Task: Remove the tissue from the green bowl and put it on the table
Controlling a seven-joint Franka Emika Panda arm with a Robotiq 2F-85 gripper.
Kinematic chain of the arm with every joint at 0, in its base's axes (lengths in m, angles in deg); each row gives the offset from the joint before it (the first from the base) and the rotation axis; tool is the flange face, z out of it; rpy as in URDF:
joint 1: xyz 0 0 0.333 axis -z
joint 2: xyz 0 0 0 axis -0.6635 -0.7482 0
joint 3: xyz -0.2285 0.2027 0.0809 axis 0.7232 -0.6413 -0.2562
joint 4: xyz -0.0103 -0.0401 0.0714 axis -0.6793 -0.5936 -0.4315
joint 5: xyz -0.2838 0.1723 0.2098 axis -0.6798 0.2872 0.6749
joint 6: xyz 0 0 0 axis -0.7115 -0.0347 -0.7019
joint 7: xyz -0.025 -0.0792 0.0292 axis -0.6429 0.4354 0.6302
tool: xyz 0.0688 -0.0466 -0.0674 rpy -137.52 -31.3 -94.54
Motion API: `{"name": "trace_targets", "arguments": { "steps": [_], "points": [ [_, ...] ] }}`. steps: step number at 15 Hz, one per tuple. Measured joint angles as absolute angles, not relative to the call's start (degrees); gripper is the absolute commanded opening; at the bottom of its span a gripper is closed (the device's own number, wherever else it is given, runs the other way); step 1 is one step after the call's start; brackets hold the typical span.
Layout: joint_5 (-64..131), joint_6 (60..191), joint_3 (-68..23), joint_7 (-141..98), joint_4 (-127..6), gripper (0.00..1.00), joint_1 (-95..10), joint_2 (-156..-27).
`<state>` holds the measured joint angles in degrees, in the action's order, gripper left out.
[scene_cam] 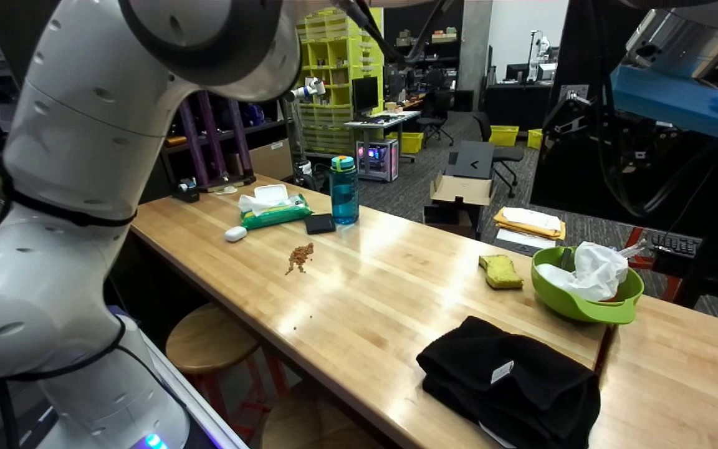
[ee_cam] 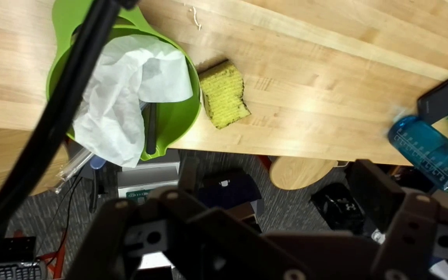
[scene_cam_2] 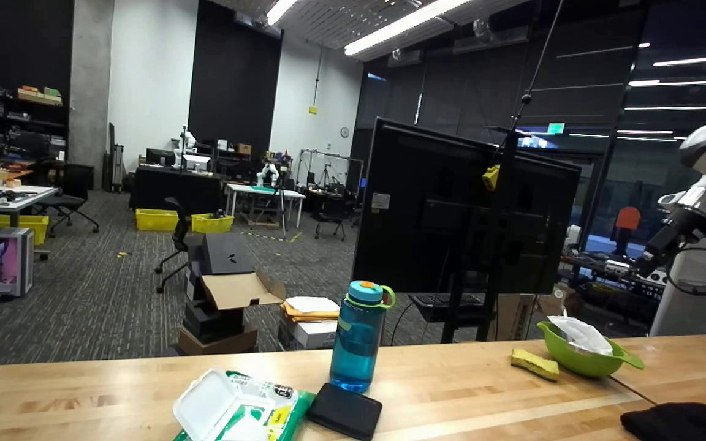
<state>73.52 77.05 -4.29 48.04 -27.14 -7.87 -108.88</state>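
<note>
The green bowl stands near the far edge of the wooden table; it also shows in an exterior view and the wrist view. The crumpled white tissue lies in the bowl and rises above its rim; it also shows in an exterior view and the wrist view. A dark handle lies beside the tissue in the bowl. My gripper is open with nothing between its fingers. It is in the air, apart from the bowl, and shows dark in an exterior view.
A yellow sponge lies beside the bowl. A black folded cloth lies at the near edge. A blue bottle, black wallet-like item, wipes pack and brown crumbs are farther along. A black cable crosses the wrist view.
</note>
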Motion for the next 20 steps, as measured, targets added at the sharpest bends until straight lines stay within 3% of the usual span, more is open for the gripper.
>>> {"name": "trace_targets", "arguments": {
  "steps": [5,20],
  "points": [
    [72.0,79.1,-10.5,41.8,-20.0,1.0,-4.2,-114.5],
    [70.4,87.5,-10.0,26.1,-15.9,1.0,-6.1,-122.6]
  ]
}}
